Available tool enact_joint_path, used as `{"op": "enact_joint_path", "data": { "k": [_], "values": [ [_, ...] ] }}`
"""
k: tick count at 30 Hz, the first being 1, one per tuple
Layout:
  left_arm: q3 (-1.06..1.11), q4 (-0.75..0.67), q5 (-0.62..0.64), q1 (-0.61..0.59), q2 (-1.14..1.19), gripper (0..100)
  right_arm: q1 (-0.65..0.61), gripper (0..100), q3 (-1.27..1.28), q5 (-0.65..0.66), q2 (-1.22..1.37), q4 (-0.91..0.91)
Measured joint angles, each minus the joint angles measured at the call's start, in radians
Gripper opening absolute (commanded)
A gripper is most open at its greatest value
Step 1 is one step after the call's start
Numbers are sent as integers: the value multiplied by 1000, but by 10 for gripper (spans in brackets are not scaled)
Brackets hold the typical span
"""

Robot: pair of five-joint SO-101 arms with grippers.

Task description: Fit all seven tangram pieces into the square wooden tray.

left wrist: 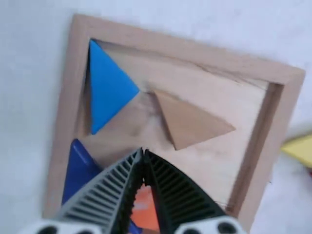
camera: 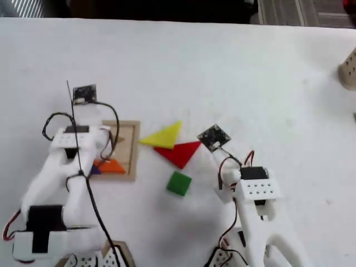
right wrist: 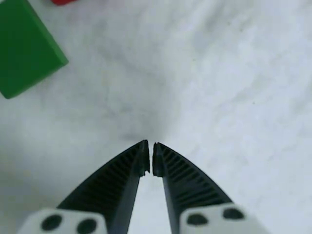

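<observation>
**High view.** The square wooden tray (camera: 135, 149) lies on the white surface (camera: 250, 72) beneath the left arm, with an orange piece (camera: 111, 165) in its near part. To its right lie three loose pieces:
- The yellow triangle (camera: 164, 135) tapers leftward.
- The red triangle (camera: 179, 153) has its long edge running left to right and its apex pointing near.
- The green square (camera: 179, 183) is slightly turned.

The pieces are probably light, stiff, flat and somewhat slick.

**Left wrist view.** The left claw (left wrist: 143, 156) is pressed together and empty over the tray floor, by the orange piece. A light blue triangle (left wrist: 109, 87) lies along one wall with its apex toward the tray's middle. A wood-coloured triangle (left wrist: 190, 122) lies askew in the middle. A dark blue piece (left wrist: 78, 165) lies by the same wall as the light blue triangle.

**Right wrist view.** The right claw (right wrist: 150, 156) is pressed together and empty over bare surface, near the green square. That square's straight, parallel sides look like the surest place to grip.
</observation>
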Motion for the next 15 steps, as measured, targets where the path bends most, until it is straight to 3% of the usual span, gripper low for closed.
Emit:
{"op": "enact_joint_path", "data": {
  "k": [15],
  "values": [
    [-196,20,18,0,186,23,0,18,0,3,0,0]
  ]
}}
